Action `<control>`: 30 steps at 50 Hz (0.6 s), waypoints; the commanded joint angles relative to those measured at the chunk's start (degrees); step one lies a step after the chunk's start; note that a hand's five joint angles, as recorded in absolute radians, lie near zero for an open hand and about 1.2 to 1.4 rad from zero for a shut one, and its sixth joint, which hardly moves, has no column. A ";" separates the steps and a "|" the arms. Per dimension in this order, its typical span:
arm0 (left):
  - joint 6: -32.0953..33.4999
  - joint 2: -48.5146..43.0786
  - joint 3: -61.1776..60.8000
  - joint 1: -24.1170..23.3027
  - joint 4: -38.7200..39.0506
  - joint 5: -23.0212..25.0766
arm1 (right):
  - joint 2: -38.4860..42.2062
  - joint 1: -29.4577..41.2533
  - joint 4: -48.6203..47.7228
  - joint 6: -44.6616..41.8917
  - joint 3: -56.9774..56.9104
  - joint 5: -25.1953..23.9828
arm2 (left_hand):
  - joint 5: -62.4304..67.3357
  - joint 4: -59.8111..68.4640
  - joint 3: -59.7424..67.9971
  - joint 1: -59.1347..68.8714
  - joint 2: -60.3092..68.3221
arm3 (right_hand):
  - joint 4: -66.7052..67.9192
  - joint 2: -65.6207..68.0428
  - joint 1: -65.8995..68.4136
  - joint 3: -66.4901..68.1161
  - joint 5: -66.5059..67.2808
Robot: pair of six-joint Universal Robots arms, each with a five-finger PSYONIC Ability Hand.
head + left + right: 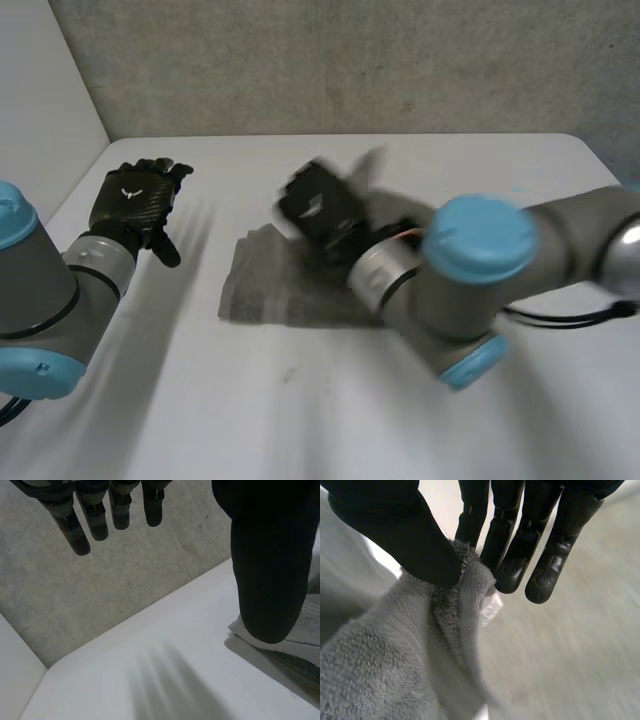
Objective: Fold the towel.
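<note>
A grey towel [270, 285] lies folded on the white table [300, 410] near the middle. My right hand [322, 212] is over its far right part, pinching a corner of the towel [420, 645] between thumb [415, 545] and fingers [512, 555]; the pinched corner stands raised off the rest. My left hand [135, 200] hovers well to the left of the towel, apart from it, with fingers [90, 515] straight and spread. Beside its thumb [272, 560] an edge of the towel [295, 640] shows on the table.
A grey wall [330, 60] runs behind the table's far edge, and a white side panel [40, 110] stands at the far left. My right arm [480, 270] reaches across the table from the right, over the towel's right side.
</note>
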 commanded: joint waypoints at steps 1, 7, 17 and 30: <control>0.00 0.40 -0.83 -0.18 0.06 0.12 | 10.10 4.54 1.25 -3.01 -4.08 -6.05 | -1.73 0.39 0.48 0.11 0.52 | -7.46 -6.39 6.45 -7.33 -5.34; 0.00 0.49 -0.40 -1.59 0.14 0.12 | 8.03 5.16 2.48 -1.00 -3.74 -0.17 | -1.73 0.39 0.48 0.11 0.52 | -58.37 -57.30 -44.46 -58.24 -56.25; -0.26 -0.48 4.09 -10.21 0.85 0.12 | -10.53 -3.63 3.10 33.02 9.27 4.94 | -1.52 0.60 0.69 0.33 0.73 | -58.37 -57.30 -44.46 -58.24 -56.25; 3.86 -16.56 14.01 -17.41 5.07 -2.25 | -10.29 -20.58 8.28 39.71 24.21 4.42 | -0.51 1.61 1.70 1.34 1.74 | -48.91 -47.84 -35.01 -48.78 -46.80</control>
